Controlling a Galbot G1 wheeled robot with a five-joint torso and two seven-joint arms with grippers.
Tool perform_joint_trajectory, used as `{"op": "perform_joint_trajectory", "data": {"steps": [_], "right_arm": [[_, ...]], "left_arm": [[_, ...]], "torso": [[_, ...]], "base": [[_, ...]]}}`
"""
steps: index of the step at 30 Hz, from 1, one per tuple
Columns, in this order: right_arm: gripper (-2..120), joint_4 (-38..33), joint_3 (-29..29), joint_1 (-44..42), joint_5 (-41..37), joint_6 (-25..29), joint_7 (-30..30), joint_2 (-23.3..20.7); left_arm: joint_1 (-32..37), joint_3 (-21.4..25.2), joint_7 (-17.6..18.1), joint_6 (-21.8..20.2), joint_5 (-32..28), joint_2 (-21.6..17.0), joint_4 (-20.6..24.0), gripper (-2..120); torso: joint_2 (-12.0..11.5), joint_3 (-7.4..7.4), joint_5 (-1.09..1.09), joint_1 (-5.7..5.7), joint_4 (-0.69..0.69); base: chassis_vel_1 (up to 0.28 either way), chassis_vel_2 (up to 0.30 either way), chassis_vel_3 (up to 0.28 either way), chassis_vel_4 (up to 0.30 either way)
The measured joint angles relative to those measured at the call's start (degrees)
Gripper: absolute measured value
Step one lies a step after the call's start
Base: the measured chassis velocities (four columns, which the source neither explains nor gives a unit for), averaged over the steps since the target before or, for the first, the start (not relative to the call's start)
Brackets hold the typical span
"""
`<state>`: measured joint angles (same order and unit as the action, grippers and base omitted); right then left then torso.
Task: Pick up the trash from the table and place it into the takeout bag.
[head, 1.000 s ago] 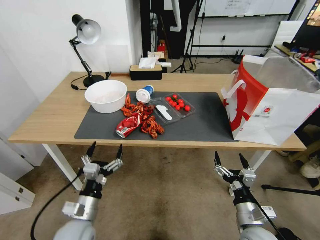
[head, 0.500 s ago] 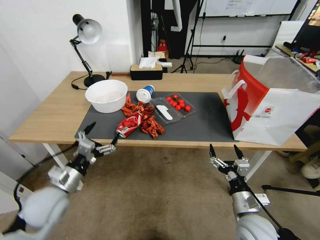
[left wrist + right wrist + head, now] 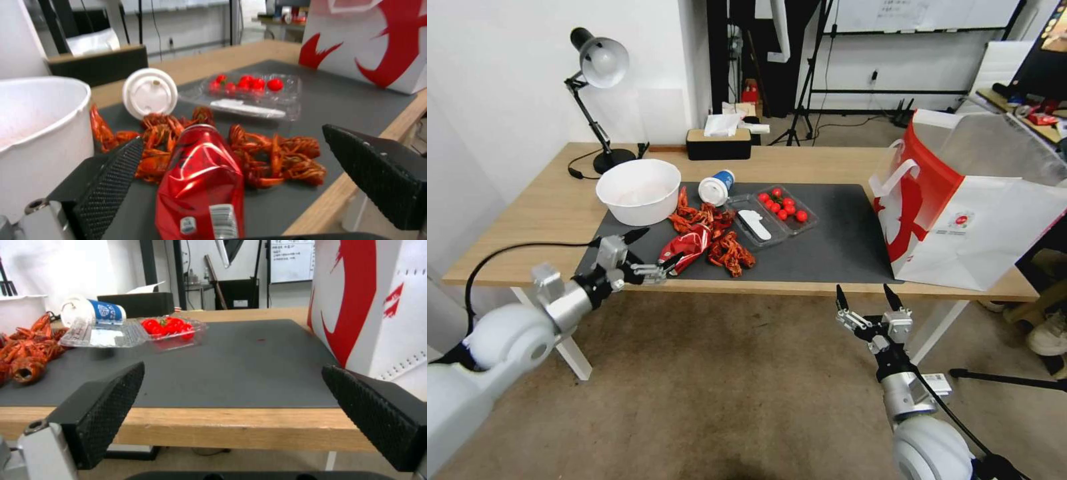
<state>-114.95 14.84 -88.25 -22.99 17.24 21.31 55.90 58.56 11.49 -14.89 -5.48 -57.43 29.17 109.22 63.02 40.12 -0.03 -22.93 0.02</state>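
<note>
A crushed red soda can [image 3: 686, 248] [image 3: 200, 180] lies on the dark mat [image 3: 840, 247] of the table [image 3: 527, 227], amid red crayfish shells [image 3: 724, 243]. My left gripper [image 3: 660, 248] [image 3: 231, 136] is open at the can's near end, one finger [image 3: 111, 173] on each side of it, not touching. Behind are a white bowl [image 3: 639, 191], a tipped blue-and-white paper cup [image 3: 716, 187] and a clear box of tomatoes [image 3: 774, 213]. The takeout bag [image 3: 960, 220] [image 3: 369, 306] stands at the table's right end. My right gripper [image 3: 864, 293] [image 3: 233, 370] is held open in front of the front edge.
A black desk lamp [image 3: 602, 63] and a black tissue box [image 3: 718, 143] stand along the table's back edge. A white table leg [image 3: 554, 327] is under the left front corner. Tripods and a desk stand in the room behind.
My left arm has swung out to the left and lifted its open gripper from in front of the table up to the can's near end. The right gripper has risen a little and shifted left.
</note>
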Motion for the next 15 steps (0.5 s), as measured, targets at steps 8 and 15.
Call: {"op": "perform_joint_trajectory", "data": {"steps": [8, 15], "right_arm": [[100, -1.6, 0.3, -1.4, 1.2, -0.9, 1.0, 0.4], [100, -1.9, 1.0, -2.0, 1.6, -1.5, 1.8, 0.3]], "left_arm": [[-16.2, -13.1, 2.7, -8.5, -0.5, 0.7, -5.1, 100], [-22.9, -20.1, 4.7, -16.5, 2.3, 1.6, -7.2, 100]], "torso": [[0.0, 0.00, 0.03, 0.00, -0.04], [0.0, -0.01, 0.02, 0.00, -0.02]], "base": [[0.000, 0.000, 0.000, 0.000], [0.000, 0.000, 0.000, 0.000]]}}
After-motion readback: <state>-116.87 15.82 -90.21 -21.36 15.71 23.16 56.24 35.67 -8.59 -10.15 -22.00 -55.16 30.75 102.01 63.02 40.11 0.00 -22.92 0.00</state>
